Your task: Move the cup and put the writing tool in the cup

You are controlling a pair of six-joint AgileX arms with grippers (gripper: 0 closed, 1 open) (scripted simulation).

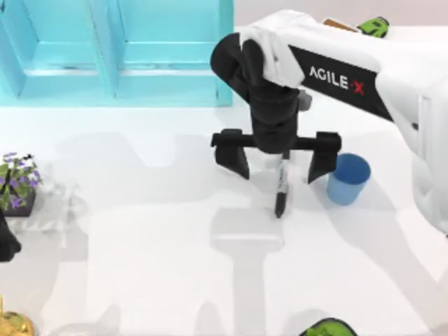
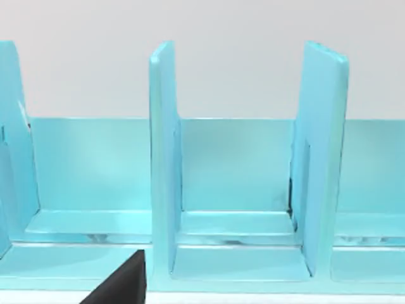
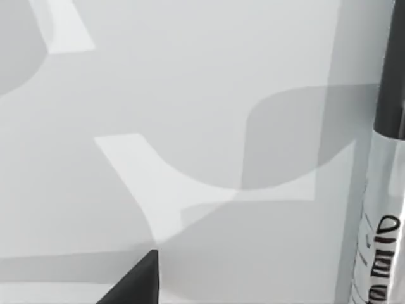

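Observation:
The writing tool (image 1: pixel 281 190), a slim black marker with a pale printed label, lies flat on the white table near the middle. My right gripper (image 1: pixel 278 173) hangs right above it, open, with one black finger on each side of the marker and nothing held. The right wrist view shows the marker (image 3: pixel 381 209) close by on the table. The cup (image 1: pixel 348 179), small and light blue, stands upright just right of the gripper's right-hand finger (image 1: pixel 320 159). My left arm (image 1: pixel 5 241) is parked at the table's left edge.
A turquoise divided rack (image 1: pixel 119 49) stands along the back left, and the left wrist view faces the rack (image 2: pixel 240 190). A small potted plant (image 1: pixel 17 183) sits at the left. A golden object (image 1: pixel 10 323) is at the front left corner. Green items lie at the back right (image 1: pixel 374 26) and front (image 1: pixel 327 327).

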